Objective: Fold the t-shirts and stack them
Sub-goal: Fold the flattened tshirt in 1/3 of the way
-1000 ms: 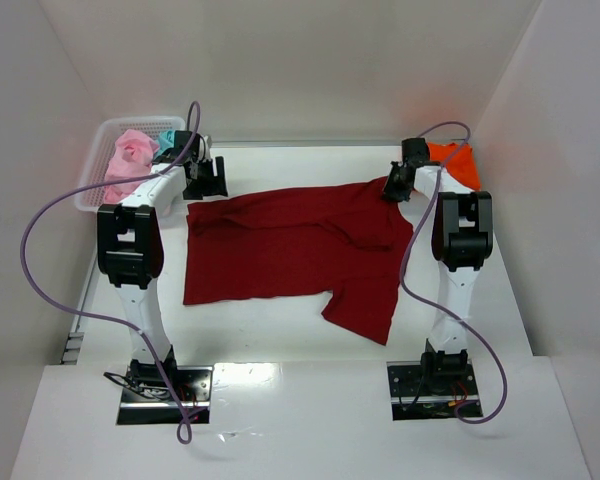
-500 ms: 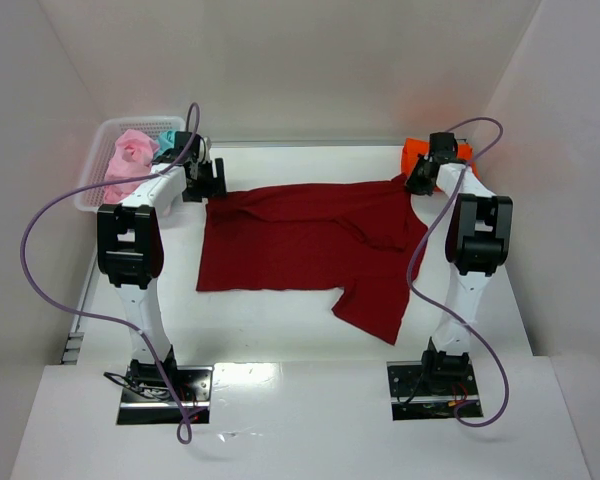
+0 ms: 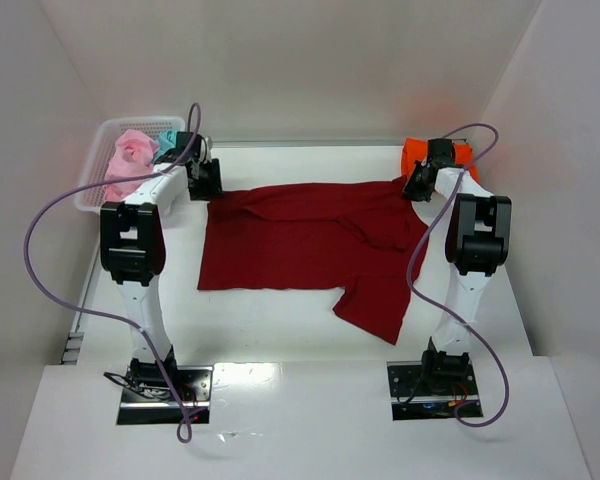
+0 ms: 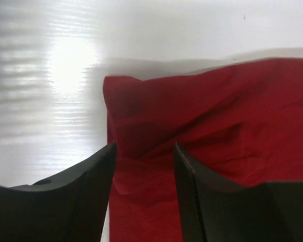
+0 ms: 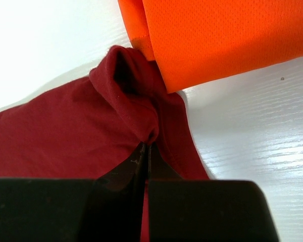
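The large dark red t-shirt (image 3: 310, 240) lies spread on the table between the arms, one sleeve pointing toward the near edge. My left gripper (image 3: 206, 182) is open over its far left corner; in the left wrist view the jaws (image 4: 144, 151) stand apart with red cloth (image 4: 207, 116) lying between them. My right gripper (image 3: 418, 186) is shut on a bunched fold of the red shirt (image 5: 126, 96) at its far right corner, right beside the folded bright orange t-shirt (image 5: 217, 35), which also shows in the top view (image 3: 413, 154).
A white mesh basket (image 3: 92, 180) at the back left holds pale pink t-shirts (image 3: 130, 160) and a teal one (image 3: 167, 137). White walls enclose the table on three sides. Purple cables loop off both arms.
The right gripper pulled the red shirt's corner to the right and back, up against the orange shirt, and the whole shirt slid right. In the last half second almost nothing moved.
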Controlling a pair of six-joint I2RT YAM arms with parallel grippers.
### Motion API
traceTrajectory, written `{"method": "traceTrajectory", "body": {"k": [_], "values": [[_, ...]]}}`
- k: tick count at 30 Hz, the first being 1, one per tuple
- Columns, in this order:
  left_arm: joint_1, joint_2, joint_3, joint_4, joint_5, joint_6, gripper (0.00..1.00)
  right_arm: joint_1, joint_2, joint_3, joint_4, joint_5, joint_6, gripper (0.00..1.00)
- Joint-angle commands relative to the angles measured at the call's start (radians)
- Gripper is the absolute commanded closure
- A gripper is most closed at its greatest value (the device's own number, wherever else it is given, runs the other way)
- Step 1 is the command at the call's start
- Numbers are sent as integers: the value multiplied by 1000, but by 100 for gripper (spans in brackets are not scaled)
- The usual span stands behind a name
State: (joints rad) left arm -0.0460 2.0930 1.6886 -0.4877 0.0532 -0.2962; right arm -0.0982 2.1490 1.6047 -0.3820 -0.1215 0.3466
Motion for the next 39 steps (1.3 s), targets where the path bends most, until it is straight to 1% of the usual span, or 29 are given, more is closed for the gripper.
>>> {"method": "traceTrajectory", "body": {"k": [1, 3, 4, 5, 9, 12, 15, 16, 18, 20, 22, 23, 25, 27, 28, 31, 34, 37, 39], "values": [[-12, 16, 14, 8, 66, -17, 49, 5, -77, -9, 37, -12, -17, 98], [-35, 6, -27, -12, 86, -6, 57, 5, -77, -9, 37, -12, -17, 98], [-47, 6, -38, -23, 86, 3, 57, 5, -77, -9, 37, -12, -17, 98], [-63, -7, -61, -32, 99, 3, 61, 5, -68, -9, 37, -12, -17, 98], [-104, -56, -102, -52, 111, 3, 61, 5, -58, 0, 37, -12, -17, 98], [-129, -65, -138, -65, 120, 3, 61, 5, -58, 0, 37, -12, -17, 96], [-129, -74, -148, -100, 73, 3, 61, 5, -58, 0, 37, -12, -17, 96], [-129, -74, -148, -100, 53, -7, 57, 5, -58, 0, 37, -12, -17, 96], [-129, -111, -148, -91, -1, -18, 52, 5, -58, 0, 37, -12, -17, 96], [-129, -140, -127, -55, -56, -43, 42, 5, -58, 0, 37, -12, -17, 96], [-129, -140, -116, -43, -79, -43, 33, 5, -58, 0, 37, -12, -17, 96], [-129, -140, -89, -43, -94, -43, 30, 5, -58, 0, 37, -12, -17, 96], [-117, -140, -66, -23, -107, -43, 29, 5, -58, 0, 37, -12, -17, 96], [-100, -102, -24, -14, -107, -54, 29, 5, -58, 0, 37, -12, -17, 96], [-74, -76, 2, -14, -107, -63, 30, 5, -67, 0, 37, -12, -17, 96], [-45, -56, -9, -14, -107, -77, 38, 5, -67, -9, 37, -12, -17, 96], [-29, -56, -47, 20, -107, -86, 38, 5, -67, -9, 37, -12, -17, 96], [17, -44, -69, 43, -58, -74, 39, 5, -67, -9, 37, -12, -17, 96], [17, -44, -78, 55, -38, -63, 40, 5, -67, -9, 37, -12, -17, 96]]}}
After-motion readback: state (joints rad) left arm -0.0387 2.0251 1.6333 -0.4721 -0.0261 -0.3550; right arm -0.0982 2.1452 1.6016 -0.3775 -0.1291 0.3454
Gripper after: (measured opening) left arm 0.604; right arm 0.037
